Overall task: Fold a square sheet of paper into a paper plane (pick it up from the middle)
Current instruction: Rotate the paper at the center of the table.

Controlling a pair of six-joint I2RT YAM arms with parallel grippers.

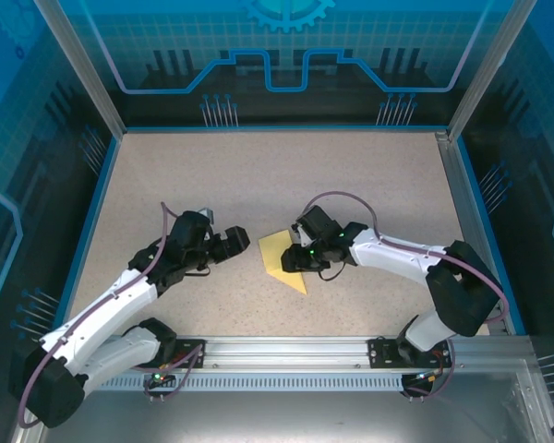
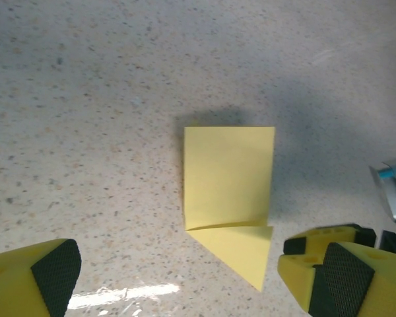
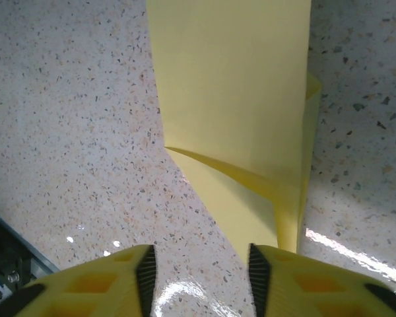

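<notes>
yellow paper [image 1: 279,255]: lying partly folded at centre of top view, pointed flap aiming lower right | left gripper [image 2: 198,277]: standing wide, hovering just left of the paper | right gripper [image 3: 198,264]: jaws sitting partway apart over the flap, tip lying beside its right-hand finger, nothing clamped

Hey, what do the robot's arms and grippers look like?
The left arm and right arm have white links, black joints and a purplish cable looping alongside. Green lights glow near the right wrist. The left gripper and right gripper have yellow wedge fingers with black textured pads.
</notes>
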